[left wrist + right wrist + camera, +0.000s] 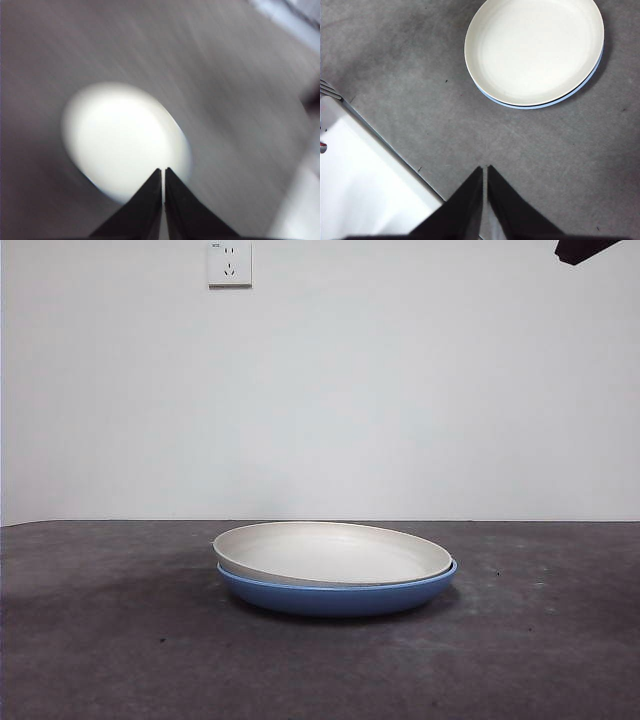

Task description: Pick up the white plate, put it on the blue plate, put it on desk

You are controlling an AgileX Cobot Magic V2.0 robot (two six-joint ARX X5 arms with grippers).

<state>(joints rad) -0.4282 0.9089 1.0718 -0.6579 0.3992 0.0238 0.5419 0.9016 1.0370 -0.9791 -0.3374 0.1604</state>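
The white plate point(335, 552) lies nested in the blue plate point(338, 596) in the middle of the dark grey desk point(100, 640). In the right wrist view the white plate point(535, 47) covers the blue plate point(547, 104) except for a thin blue rim. The right gripper point(484, 169) is shut and empty, high above the desk and apart from the plates. The left gripper point(163, 171) is shut and empty, high over the white plate point(125, 137); that view is blurred. A black arm tip point(585, 250) shows at the top right corner of the front view.
A white wall with a socket point(229, 262) stands behind the desk. A white surface point(365, 185) borders the desk edge in the right wrist view.
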